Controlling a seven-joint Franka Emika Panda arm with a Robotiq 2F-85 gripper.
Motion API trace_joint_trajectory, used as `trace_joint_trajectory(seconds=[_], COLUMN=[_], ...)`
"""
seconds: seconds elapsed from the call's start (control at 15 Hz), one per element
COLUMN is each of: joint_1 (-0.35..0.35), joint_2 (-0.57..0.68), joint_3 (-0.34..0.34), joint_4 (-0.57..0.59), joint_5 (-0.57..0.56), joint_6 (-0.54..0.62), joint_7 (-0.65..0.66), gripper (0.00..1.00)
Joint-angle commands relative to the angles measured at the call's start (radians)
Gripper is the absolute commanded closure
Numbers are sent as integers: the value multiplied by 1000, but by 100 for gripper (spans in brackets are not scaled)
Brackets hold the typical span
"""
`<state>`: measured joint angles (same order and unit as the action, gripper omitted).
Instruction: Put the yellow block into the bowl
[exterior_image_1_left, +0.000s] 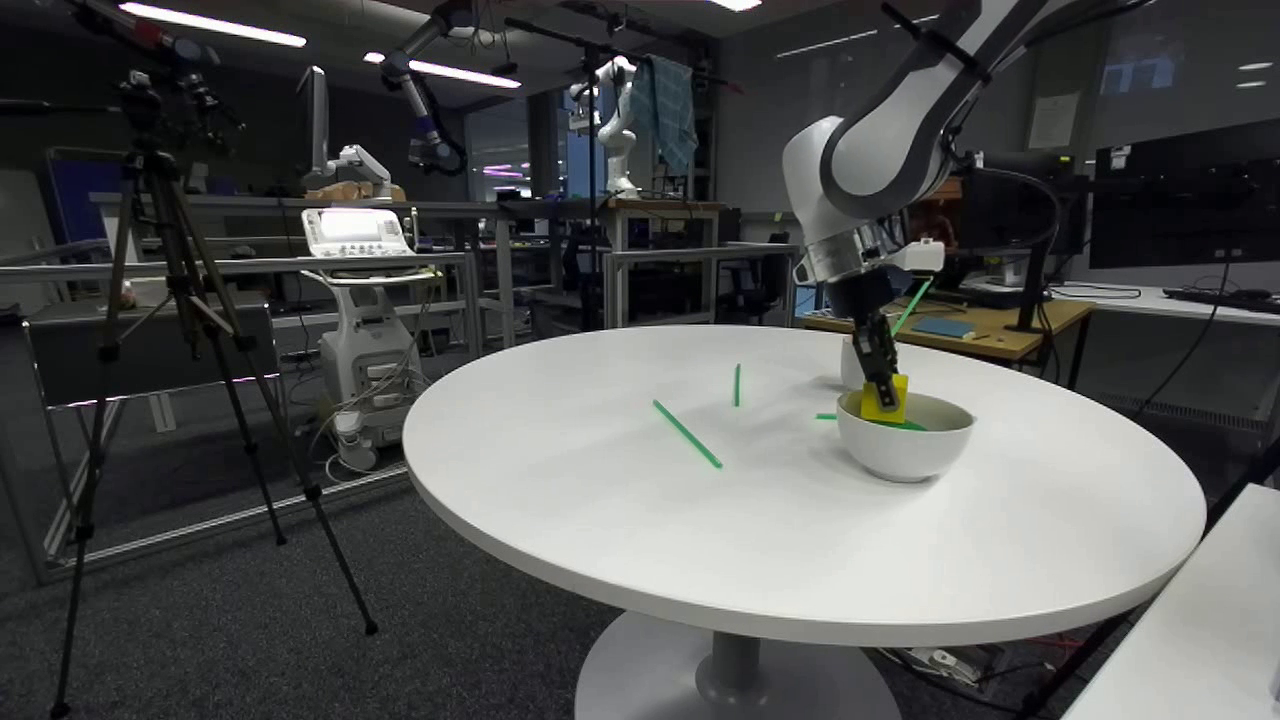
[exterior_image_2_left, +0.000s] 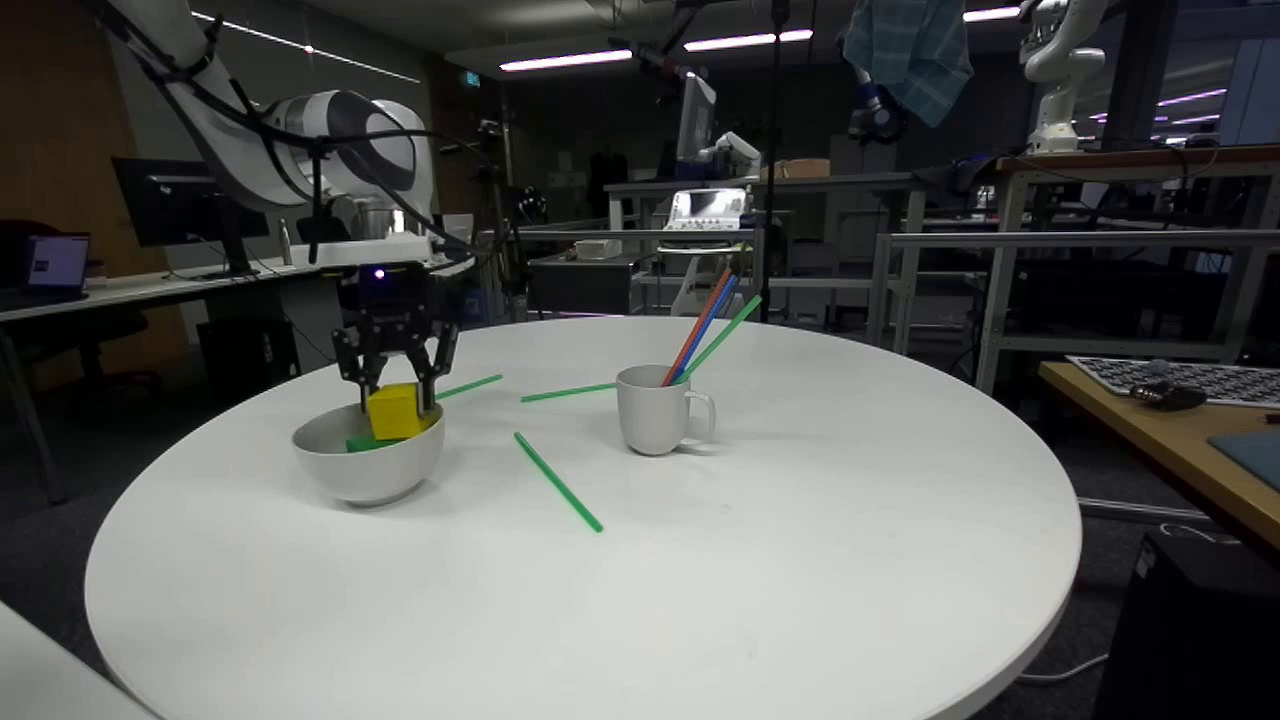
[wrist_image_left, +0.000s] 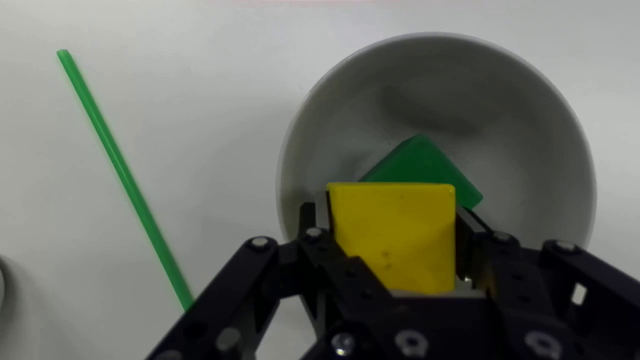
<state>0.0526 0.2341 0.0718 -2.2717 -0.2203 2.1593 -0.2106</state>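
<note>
The yellow block (exterior_image_1_left: 872, 407) is held between the two fingers of my gripper (exterior_image_2_left: 398, 402), which is opening. In the wrist view the yellow block (wrist_image_left: 395, 230) fills the space between the fingers. The white bowl (exterior_image_1_left: 905, 457) is right under the gripper. In an exterior view the bowl (exterior_image_2_left: 370, 476) shows the block at rim height, its lower part inside the opening. In the wrist view the block is over the near part of the bowl (wrist_image_left: 545, 150). A green block (wrist_image_left: 420, 162) lies inside the bowl, partly hidden by the yellow block. Whether the two blocks touch is unclear.
A white cup (exterior_image_2_left: 650, 415) with red, blue and green sticks stands on the round white table (exterior_image_2_left: 800, 560). Several green sticks lie on the table, including a long stick (exterior_image_1_left: 687, 433) and a short stick (exterior_image_1_left: 737, 385). A green stick (wrist_image_left: 125, 175) lies beside the bowl.
</note>
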Motion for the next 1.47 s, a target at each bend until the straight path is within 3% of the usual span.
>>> trace_joint_trajectory(seconds=[0.0,0.13,0.6,1.07,1.4], joint_1=[-2,-3,-5,-15,-31], joint_2=[46,54,28,-213,-366], joint_3=[6,6,-1,-21,-54], joint_4=[51,54,41,-66,-167], joint_5=[33,36,26,24,36], joint_6=[-32,-31,-33,-16,78], joint_7=[-30,-28,-14,3,-37], gripper=[12,0,0,0,0])
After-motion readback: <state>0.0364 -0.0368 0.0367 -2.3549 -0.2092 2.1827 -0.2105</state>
